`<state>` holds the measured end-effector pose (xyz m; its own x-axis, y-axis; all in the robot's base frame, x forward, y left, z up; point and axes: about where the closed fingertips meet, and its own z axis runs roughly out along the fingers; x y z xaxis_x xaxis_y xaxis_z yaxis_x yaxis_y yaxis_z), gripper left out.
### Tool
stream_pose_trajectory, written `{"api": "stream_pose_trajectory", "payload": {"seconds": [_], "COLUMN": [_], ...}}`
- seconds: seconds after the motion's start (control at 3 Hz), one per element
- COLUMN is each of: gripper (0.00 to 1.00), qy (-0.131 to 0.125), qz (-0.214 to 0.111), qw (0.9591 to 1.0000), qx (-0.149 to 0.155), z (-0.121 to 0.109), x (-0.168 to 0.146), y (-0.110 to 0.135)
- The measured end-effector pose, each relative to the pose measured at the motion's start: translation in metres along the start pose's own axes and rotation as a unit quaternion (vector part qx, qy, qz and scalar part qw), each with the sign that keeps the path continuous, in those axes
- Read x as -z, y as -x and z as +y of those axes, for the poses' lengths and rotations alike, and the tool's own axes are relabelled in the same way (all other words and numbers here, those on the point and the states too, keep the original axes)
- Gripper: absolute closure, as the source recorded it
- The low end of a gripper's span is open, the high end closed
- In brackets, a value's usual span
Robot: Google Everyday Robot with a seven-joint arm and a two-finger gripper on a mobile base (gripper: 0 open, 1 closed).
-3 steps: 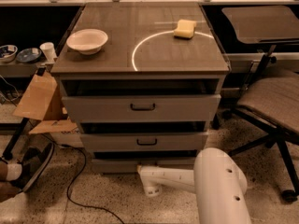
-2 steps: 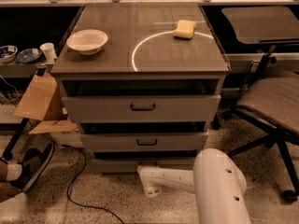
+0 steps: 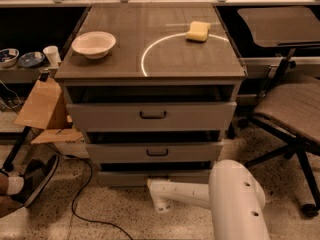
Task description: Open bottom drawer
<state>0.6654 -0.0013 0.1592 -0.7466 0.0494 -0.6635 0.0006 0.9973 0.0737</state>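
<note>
Only the arm has shifted, very slightly, since a second ago: drawers and clutter all sit as they did.

Reference: the cabinet (image 3: 170,66), three grey drawers.

Bottom drawer (image 3: 125,177): the lowest, slimmest front, at the cabinet's foot just above the floor. A dark gap separates it from the middle drawer (image 3: 195,151) above. Its handle is not seen, because the arm's tip covers the centre of the panel. Top drawer (image 3: 105,116) and middle drawer both show black bar handles.

Arm (image 3: 235,204): white, bulky, in front of the cabinet's lower right corner, with the forearm reaching left along the base.

Gripper (image 3: 156,188): at the arm's left end, low and centred on the cabinet front, at the bottom drawer's lower edge. Touching or just short of it: cannot tell. Spread or closed: cannot tell.

On the cabinet top: white bowl (image 3: 93,44) at the left, yellow sponge (image 3: 198,31) at the back right.

Right of the cabinet: chair (image 3: 295,109). Left of it: cardboard (image 3: 42,104) leaning, a shoe (image 3: 37,179) on the floor, and a black cable (image 3: 82,204) trailing toward the base.
</note>
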Motion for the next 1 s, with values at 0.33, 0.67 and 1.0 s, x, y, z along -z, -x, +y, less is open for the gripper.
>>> {"api": "stream_pose_trajectory", "payload": {"seconds": [0.33,0.67,1.0], "gripper": [1.0,1.0,1.0], "qy": [0.0,-0.001,-0.001], "qz": [0.001,-0.007,-0.007], "qw": [1.0,0.9999,0.9999], "qx": [0.0,-0.008,-0.008], "z": [-0.0011,-0.0028,-0.0027], "x": [0.0041,0.0051,0.0051], "y": [-0.0043,-0.0034,-0.0035]}}
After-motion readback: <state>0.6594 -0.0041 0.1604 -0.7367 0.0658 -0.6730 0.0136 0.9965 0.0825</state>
